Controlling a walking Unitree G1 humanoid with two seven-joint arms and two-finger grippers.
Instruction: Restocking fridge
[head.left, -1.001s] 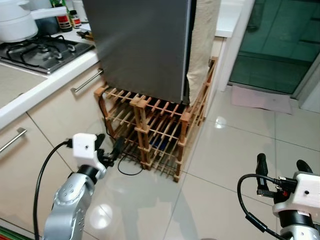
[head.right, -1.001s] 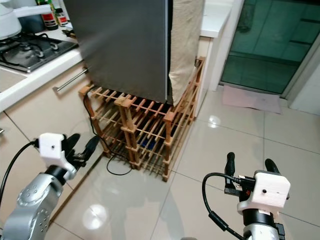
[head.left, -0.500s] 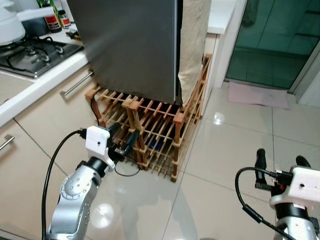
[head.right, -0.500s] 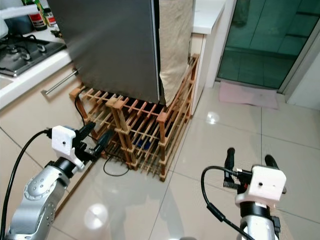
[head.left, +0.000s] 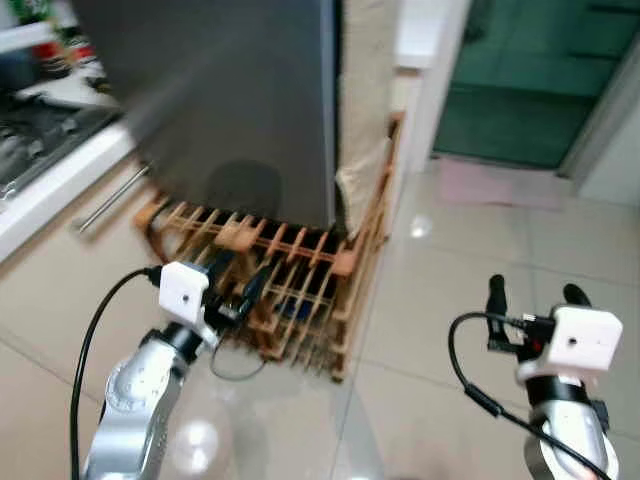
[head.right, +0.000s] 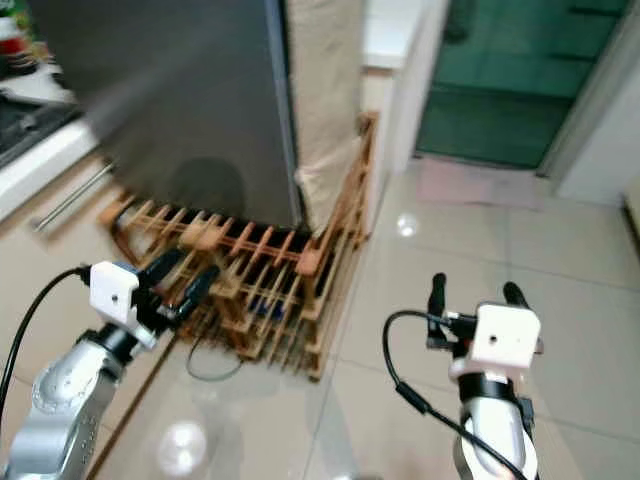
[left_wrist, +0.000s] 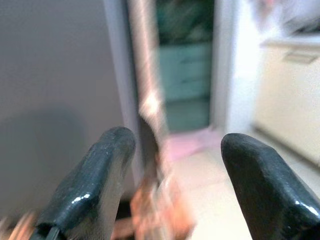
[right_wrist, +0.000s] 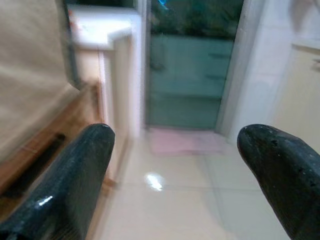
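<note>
While the view blurs, your left gripper (head.left: 237, 279) hangs spread wide before the wooden rack (head.left: 300, 290) under the grey fridge (head.left: 230, 110); your right gripper (head.left: 530, 296), fingers equally parted, hovers over floor tiles (head.left: 440, 300).

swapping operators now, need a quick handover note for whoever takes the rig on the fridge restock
Left tool: open, empty, raised in front of the wooden rack under the fridge.
Right tool: open, empty, over the tiled floor.
Fridge: door shut, standing on the rack beside the counter; views are blurred.
Done: nothing stocked.
Left: open the door, fetch items, load them.
</note>
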